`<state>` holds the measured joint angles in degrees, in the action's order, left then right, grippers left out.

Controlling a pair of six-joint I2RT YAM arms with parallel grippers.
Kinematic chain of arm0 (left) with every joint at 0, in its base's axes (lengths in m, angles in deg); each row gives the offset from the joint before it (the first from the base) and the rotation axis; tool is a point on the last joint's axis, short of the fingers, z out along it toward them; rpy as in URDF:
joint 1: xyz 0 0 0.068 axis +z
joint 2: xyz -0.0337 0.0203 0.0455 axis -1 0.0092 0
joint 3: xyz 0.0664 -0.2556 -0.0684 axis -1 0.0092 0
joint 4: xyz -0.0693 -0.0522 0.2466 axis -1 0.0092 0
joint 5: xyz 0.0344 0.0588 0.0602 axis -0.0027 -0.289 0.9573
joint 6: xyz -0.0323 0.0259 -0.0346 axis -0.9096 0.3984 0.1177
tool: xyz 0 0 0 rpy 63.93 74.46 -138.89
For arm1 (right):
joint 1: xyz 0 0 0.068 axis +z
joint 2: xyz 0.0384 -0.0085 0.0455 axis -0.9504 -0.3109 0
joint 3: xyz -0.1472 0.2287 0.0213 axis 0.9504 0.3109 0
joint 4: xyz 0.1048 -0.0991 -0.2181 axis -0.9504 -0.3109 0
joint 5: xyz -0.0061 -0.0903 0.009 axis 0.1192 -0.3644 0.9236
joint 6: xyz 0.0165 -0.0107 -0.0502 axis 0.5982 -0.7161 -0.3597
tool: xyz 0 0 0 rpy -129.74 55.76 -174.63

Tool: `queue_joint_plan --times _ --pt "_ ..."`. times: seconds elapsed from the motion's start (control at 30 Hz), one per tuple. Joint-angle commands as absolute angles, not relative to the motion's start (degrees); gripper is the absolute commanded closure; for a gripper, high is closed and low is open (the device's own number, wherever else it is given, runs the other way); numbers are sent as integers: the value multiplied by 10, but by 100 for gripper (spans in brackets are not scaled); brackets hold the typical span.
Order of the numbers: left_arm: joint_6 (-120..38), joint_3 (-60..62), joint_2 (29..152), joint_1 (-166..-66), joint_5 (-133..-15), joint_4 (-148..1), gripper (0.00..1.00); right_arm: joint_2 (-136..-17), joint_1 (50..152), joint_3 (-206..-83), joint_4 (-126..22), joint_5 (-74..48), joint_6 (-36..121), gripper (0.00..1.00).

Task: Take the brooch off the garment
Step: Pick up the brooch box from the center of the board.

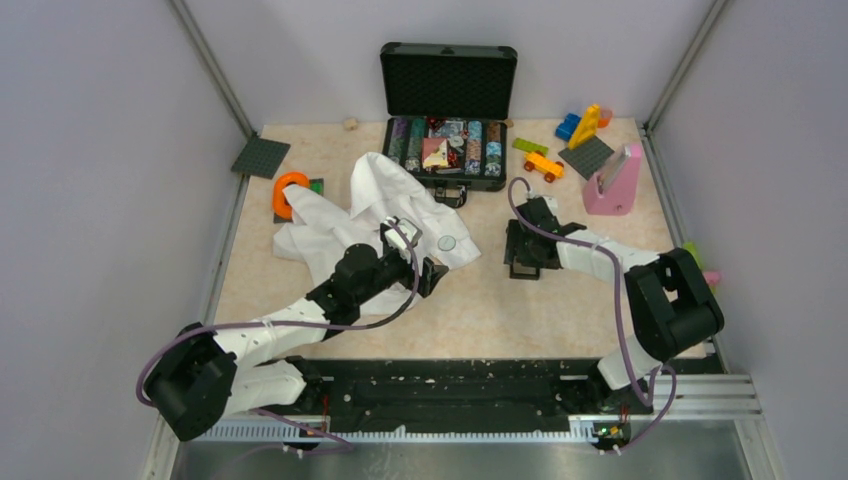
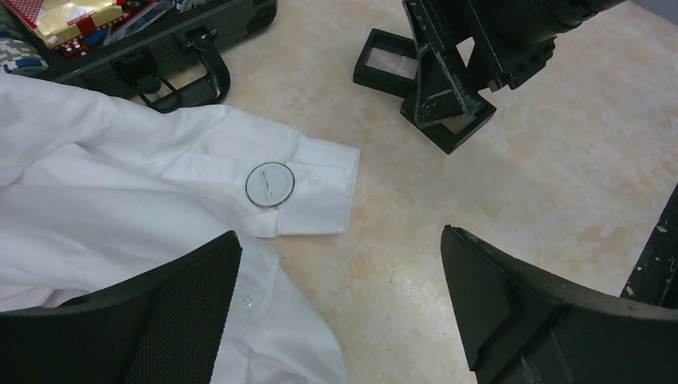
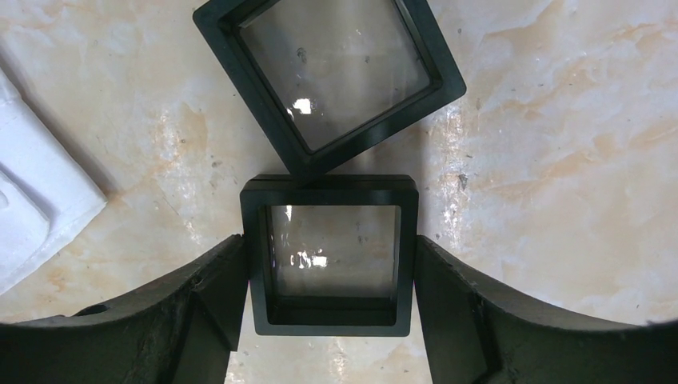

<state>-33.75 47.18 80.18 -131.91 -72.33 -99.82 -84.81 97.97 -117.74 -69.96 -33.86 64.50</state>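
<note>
Two robot arms work at a beige table. The L gripper hovers over a white shirt, jaws spread wide w/ nothing between them. The brooch sits ahead of those jaws, off toward the shirt-side finger, lying flat on the sleeve cuff. From here it reads as a small pale round disc w/ a thin dark rim (no orange shows at this angle).

The R gripper is well apart from the shirt. Its jaws straddle a black square frame, fingers right up against both sides; can't tell if it's squeezing. A second frame lies tilted just beyond the fingertips, one corner meeting the first.

Handling, as a guess: the brooch looks light, stiff and smooth-faced, prob. slippery, and low to the cloth, so there's little edge to catch. The cloth under it is soft and will likely lift w/ it. The best hold looks like the rim, fingers on opposite edges, w/ the other arm pinning the cuff just beside it. No pin or clasp is visible.
</note>
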Motion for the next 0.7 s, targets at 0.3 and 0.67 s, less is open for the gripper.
queue_joint_plan --times 0.3,0.67 --pt "-549 569 773 -1290 -559 -1211 1 -656 985 -1117 -576 -110 638 37" --pt "-575 557 794 -1284 -847 -1299 5 -540 986 -1010 -393 105 660 48"
